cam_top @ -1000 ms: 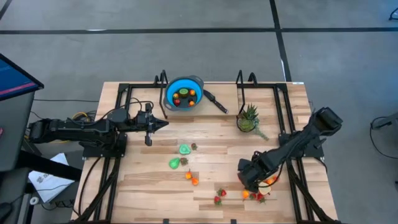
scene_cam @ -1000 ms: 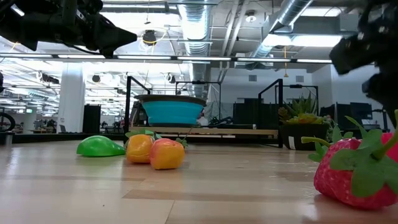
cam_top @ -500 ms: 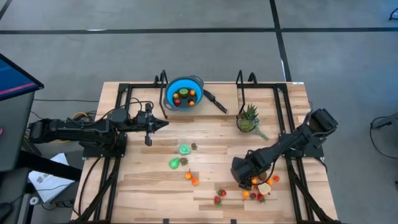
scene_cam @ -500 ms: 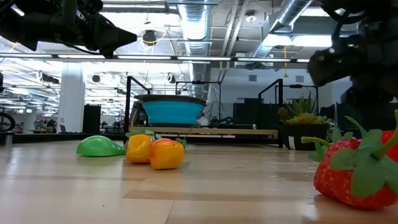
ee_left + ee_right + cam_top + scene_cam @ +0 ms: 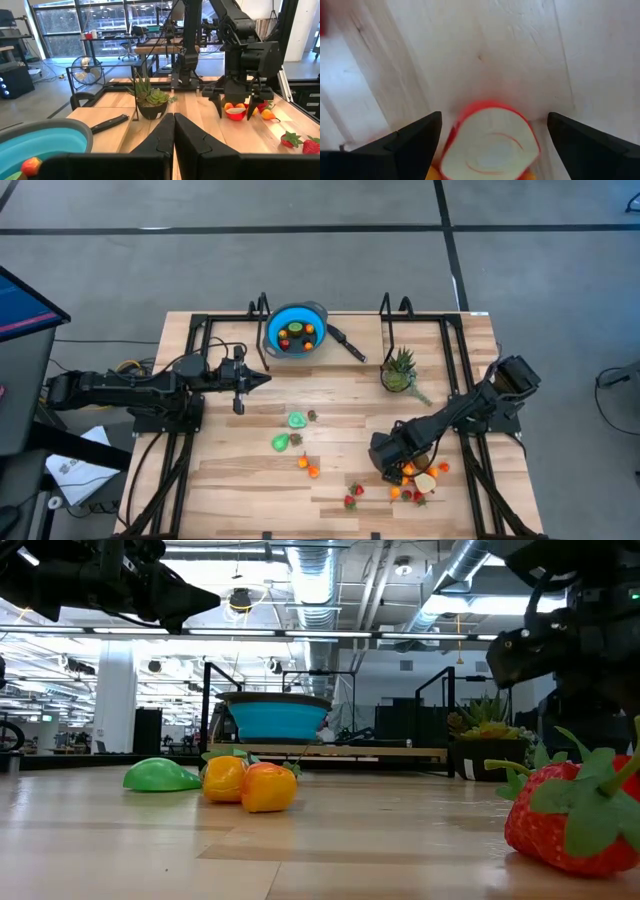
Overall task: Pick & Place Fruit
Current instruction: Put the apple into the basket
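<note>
Small toy fruit lies scattered on the wooden table: a green pear, a lime, orange pieces, strawberries and a cut peach half, face up. My right gripper points down over the peach half, open, with one finger on either side of it, clear of it. The left wrist view shows it too, my right gripper above the peach half. My left gripper hovers level at the table's left, shut on nothing.
A blue bowl with a grey rim stands at the far edge with several fruit pieces inside. A spiky green plant in a pot stands far right. A black frame borders the table. More fruit lies near the right gripper.
My right gripper has gone a little toward the table's left edge and sunk slightly, staying open. The peach half is now hidden under it in the high view. No fruit has moved.
</note>
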You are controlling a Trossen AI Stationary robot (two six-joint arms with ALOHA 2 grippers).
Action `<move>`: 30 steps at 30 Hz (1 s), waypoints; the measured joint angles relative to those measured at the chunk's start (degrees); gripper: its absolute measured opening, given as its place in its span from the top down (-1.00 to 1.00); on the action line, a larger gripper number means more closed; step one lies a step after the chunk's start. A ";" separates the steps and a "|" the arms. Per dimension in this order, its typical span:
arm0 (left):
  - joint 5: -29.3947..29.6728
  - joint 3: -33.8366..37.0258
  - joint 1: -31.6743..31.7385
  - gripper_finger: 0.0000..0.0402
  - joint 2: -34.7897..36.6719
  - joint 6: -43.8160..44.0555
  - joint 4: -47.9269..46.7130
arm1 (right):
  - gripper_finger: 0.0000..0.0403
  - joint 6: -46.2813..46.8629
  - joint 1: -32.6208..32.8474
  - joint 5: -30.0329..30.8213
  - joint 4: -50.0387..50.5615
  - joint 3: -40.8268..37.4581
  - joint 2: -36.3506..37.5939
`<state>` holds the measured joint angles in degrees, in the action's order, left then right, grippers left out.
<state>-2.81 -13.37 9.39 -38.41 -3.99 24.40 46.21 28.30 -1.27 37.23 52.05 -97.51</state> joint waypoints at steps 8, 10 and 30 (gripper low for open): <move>0.00 0.00 0.00 0.99 -0.02 0.00 -0.07 | -0.69 -0.25 -0.20 0.14 0.26 0.04 -0.35; 0.00 0.00 0.00 0.99 -0.02 0.00 -0.04 | -0.64 -0.28 -0.22 0.15 0.43 0.04 -0.35; 0.00 0.00 0.00 0.99 -0.02 0.00 -0.04 | -0.33 -1.50 -0.25 -0.03 1.38 0.26 -0.48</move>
<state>-2.81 -13.37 9.39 -38.44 -3.99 24.36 44.71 28.05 -1.30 38.61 52.31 -98.00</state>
